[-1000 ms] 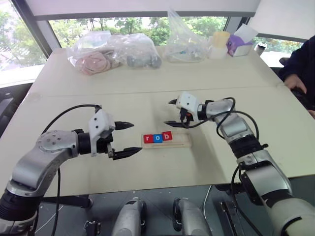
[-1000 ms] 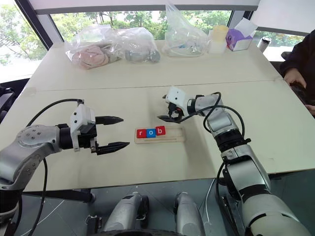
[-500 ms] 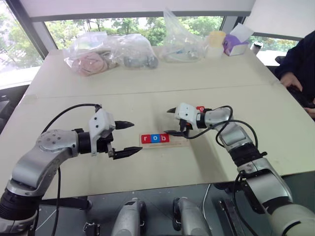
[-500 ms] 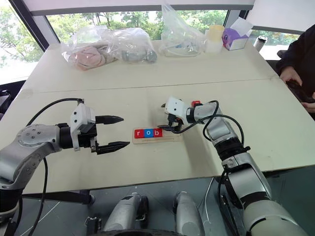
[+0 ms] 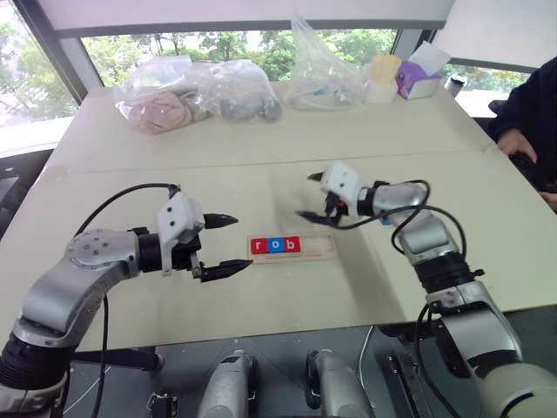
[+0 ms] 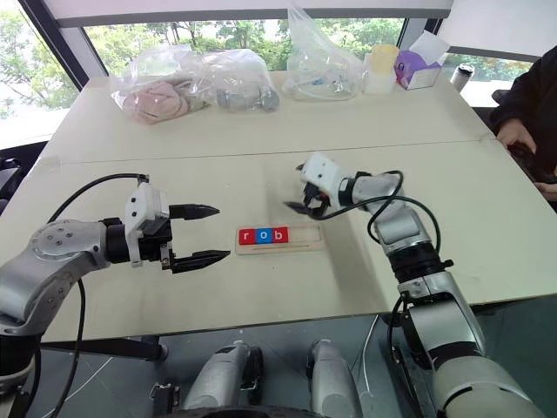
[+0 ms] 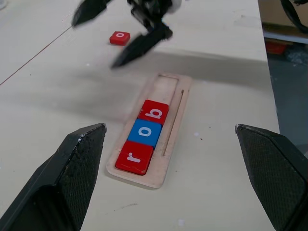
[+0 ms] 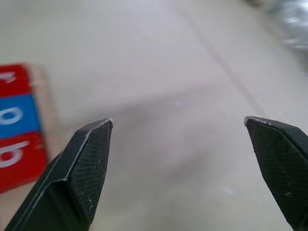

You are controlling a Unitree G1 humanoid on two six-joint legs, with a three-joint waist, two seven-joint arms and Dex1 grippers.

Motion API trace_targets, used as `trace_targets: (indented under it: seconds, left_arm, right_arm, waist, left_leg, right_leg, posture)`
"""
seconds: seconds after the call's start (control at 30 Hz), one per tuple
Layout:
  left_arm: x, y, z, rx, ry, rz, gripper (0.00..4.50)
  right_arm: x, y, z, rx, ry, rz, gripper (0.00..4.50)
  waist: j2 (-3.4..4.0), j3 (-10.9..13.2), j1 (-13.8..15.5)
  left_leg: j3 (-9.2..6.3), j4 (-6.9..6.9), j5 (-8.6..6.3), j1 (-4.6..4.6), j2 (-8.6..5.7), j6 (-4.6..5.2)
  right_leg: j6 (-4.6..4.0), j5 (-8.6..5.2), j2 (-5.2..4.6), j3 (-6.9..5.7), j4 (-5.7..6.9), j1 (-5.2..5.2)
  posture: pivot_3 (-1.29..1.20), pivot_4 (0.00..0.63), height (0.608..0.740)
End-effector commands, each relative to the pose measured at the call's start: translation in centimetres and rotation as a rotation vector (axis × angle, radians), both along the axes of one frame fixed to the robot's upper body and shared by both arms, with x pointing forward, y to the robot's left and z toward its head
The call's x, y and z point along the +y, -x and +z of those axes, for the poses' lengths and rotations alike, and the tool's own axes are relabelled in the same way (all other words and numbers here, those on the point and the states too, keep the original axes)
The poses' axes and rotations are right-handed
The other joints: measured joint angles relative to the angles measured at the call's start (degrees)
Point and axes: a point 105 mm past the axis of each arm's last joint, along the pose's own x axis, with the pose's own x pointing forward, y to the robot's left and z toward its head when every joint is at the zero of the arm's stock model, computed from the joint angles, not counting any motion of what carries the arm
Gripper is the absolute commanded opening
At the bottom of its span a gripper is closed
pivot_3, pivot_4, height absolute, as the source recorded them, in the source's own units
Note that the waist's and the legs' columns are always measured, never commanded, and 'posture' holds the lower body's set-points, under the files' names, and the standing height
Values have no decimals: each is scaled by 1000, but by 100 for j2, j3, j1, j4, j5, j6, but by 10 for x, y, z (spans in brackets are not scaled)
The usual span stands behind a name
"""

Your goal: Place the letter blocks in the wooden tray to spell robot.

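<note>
Three letter blocks [image 7: 143, 136] already lie in the wooden tray [image 5: 318, 246], reading r, o, b from its left end, so the step in hand looks like fetching the fourth tile, the second o. Nearest, the left pincer [image 5: 223, 246] hangs over the bench [image 5: 261, 305] with its fingers spread wide and nothing between them; the filled end of the tray lies just ahead of its tips. Beyond the tray's bare end, the right pincer [image 5: 312, 195] is raised above the bench, also gaping and empty, angled down and toward the left. In the left wrist view a loose red o tile [image 7: 119, 38] rests flat on the bench past the tray, close beneath and a little behind the right pincer's fingers. By my reading, the next move calls for the right pincer to drop onto that tile, pinch it by its thin edges, and set it in the free slot touching the b. No t tile can be made out. Farther off lie plastic bags [image 5: 196, 91].
</note>
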Motion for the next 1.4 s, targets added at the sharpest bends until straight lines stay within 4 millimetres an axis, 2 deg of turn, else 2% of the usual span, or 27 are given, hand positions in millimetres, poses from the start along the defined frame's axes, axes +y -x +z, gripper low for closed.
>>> trace_targets:
  seconds: [0.03, 0.1, 0.2, 0.37, 0.43, 0.67, 0.97, 1.0, 1.03, 1.2, 1.3, 1.4]
  left_arm:
    - [-3, 5, 7, -25, 15, -17, 4500]
    - [-4, 5, 6, -22, 17, -17, 4500]
    - [-5, 3, 5, -21, 20, -19, 4500]
    - [-5, 2, 4, -25, 8, -26, 4500]
    - [-6, 2, 3, -28, -3, -30, 4500]
    - [-7, 3, 4, -29, 4, -28, 4500]
    - [-7, 4, 4, -26, 16, -16, 4500]
    - [-7, 5, 4, -25, 17, -16, 4500]
    - [-8, 5, 4, -25, 17, -16, 4500]
    - [-9, 5, 3, -23, 20, -21, 4500]
    - [-10, 5, 2, -21, 21, -24, 4500]
    - [-11, 5, 1, -19, 24, -31, 4500]
  right_arm:
    - [-31, -6, 18, -11, -86, -215, 4465]
    - [-44, -9, 13, 47, -158, -362, 4465]
    - [-53, -11, -2, 120, -216, -504, 4465]
    - [-56, -14, -17, 222, -311, -646, 4465]
    - [-55, -17, -25, 263, -350, -680, 4465]
    - [-55, -21, -48, 323, -324, -737, 4465]
    - [-45, -27, -62, 340, -305, -743, 4465]
    - [-44, -28, -62, 341, -302, -740, 3957]
    - [-42, -28, -63, 343, -299, -740, 3694]
    - [-40, -26, -63, 350, -287, -742, 1192]
    - [-48, -17, -57, 366, -298, -794, 1198]
    - [-50, 12, -40, 363, -310, -781, 1198]
  waist:
    - [0, 0, 1]
    - [0, 0, -6]
    - [0, 0, -22]
    - [3, 1, -21]
    - [3, 1, -20]
    - [3, 1, -24]
    - [2, 0, -51]
    - [2, 0, -54]
    - [2, 0, -55]
    - [0, -1, -35]
    - [1, -1, -19]
    - [1, -1, 10]
  left_leg:
    - [0, 0, 0, 0, 0, 0]
    - [0, 0, 0, 0, 0, 0]
    - [0, -3, 0, 0, 3, -1]
    - [2, -6, 2, 0, 3, -4]
    - [3, -6, 2, 0, 2, -3]
    - [3, -6, 2, 0, 1, -2]
    - [3, -5, 3, 1, 2, -1]
    - [3, -5, 3, 2, 3, -1]
    - [3, -5, 3, 3, 3, -1]
    - [3, -4, 3, 3, 3, -1]
    - [2, -3, 3, 3, 3, -1]
    - [-5, -8, 3, 2, 3, -1]
  right_leg:
    - [-1, 0, -1, 0, 0, 0]
    - [-2, 0, -2, 0, 0, -1]
    - [-4, 0, -6, 2, 1, -4]
    - [-8, 3, -1, 3, 1, -8]
    - [-8, 3, 0, 3, 0, -7]
    - [-6, 2, 4, 2, -1, -5]
    - [-5, 3, 9, 3, 2, -4]
    - [-4, 3, 10, 3, 3, -4]
    - [-4, 3, 10, 3, 3, -4]
    - [-4, 3, 11, 4, 5, -2]
    - [-5, 3, 10, 4, 4, -1]
    - [-5, 2, 9, 2, 5, -2]
  posture:
    - [0, 150, 725]
    - [0, 150, 725]
    - [0, 150, 725]
    - [0, 150, 725]
    - [0, 150, 725]
    - [0, 150, 725]
    - [0, 150, 725]
    - [0, 150, 725]
    - [0, 150, 725]
    - [0, 150, 725]
    - [0, 150, 725]
    - [0, 150, 725]
